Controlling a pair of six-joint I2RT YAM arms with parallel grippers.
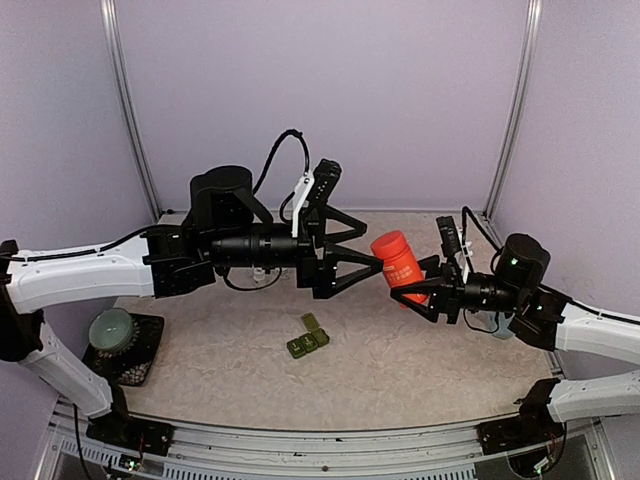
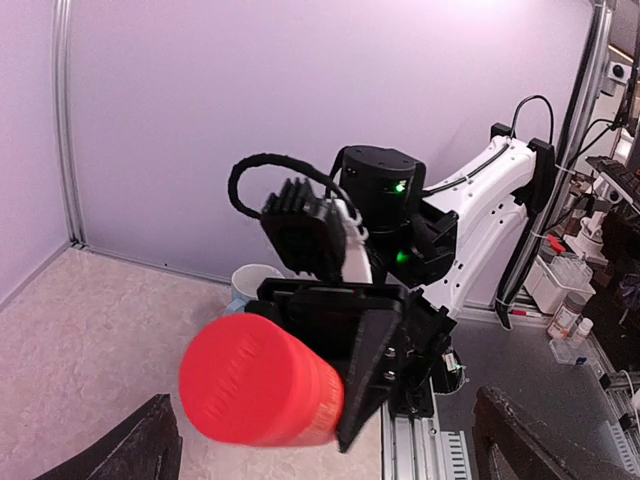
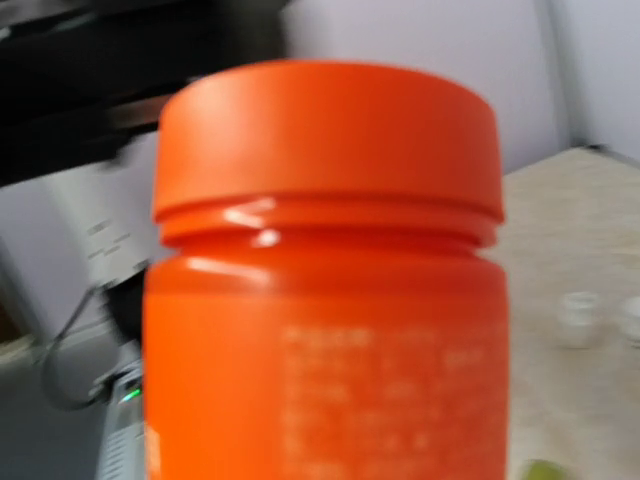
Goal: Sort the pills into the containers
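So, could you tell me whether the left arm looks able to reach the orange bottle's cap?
Probably yes: the right end effector grips the orange bottle by its body, leaving the cap bare and facing the left end effector, which is open close in front of it.

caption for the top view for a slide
Right fingers hold an orange bottle, open left fingers by its cap, green containers below.

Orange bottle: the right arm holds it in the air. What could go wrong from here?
1. Only the right fingers hold the bottle, tilted. When the open left fingers twist the lid, it may turn or slip.
2. The containers lie on the table, seemingly not under the bottle; once opened, pills could spill beside them.
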